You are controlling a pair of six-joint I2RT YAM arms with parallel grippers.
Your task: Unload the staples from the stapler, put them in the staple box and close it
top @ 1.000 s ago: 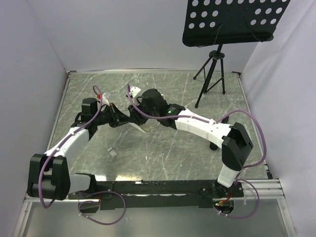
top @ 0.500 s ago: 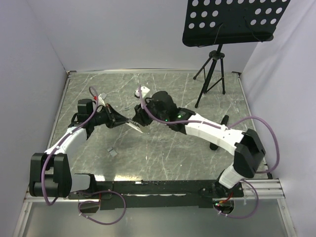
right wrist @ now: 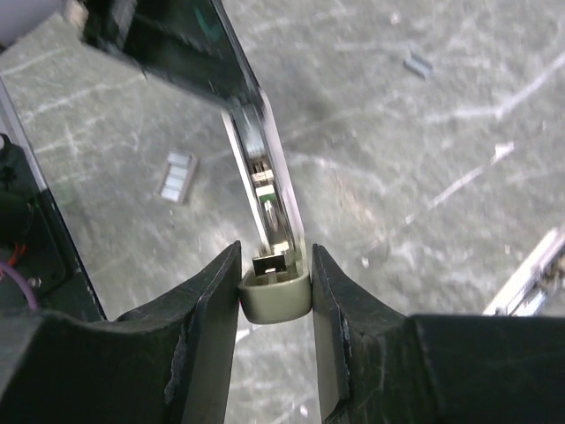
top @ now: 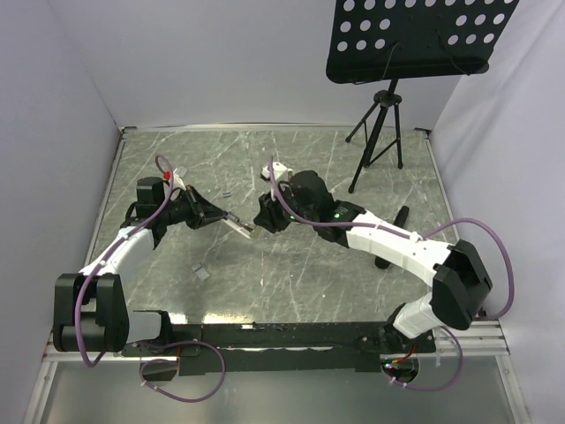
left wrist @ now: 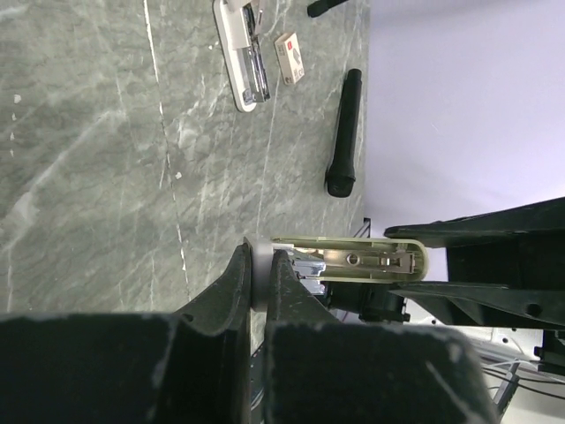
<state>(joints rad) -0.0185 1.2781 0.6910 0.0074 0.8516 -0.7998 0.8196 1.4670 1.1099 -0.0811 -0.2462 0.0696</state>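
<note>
The cream-white stapler (top: 238,227) is held off the table by my left gripper. My left gripper (top: 216,216) is shut on one end of it; the left wrist view shows the fingers (left wrist: 240,265) clamping the grey end, with the cream shell and metal rail (left wrist: 353,259) running right. My right gripper (top: 259,223) is partly open at the other end; the right wrist view shows its gripper (right wrist: 275,265) open around the rounded cream tip (right wrist: 276,296). A strip of staples (top: 201,272) lies on the table, and it also shows in the right wrist view (right wrist: 178,177). A smaller grey piece (right wrist: 418,64) lies further off.
A black music stand on a tripod (top: 375,146) stands at the back right. A black cylinder (left wrist: 342,132) lies on the marble near the right arm. A white-and-metal bar (left wrist: 243,53) and a small card (left wrist: 290,57) lie beside it. White walls enclose the table.
My right arm has swung to the right and turned its wrist, drawing away from its end of the stapler. My left gripper has shifted slightly left and still holds its end.
</note>
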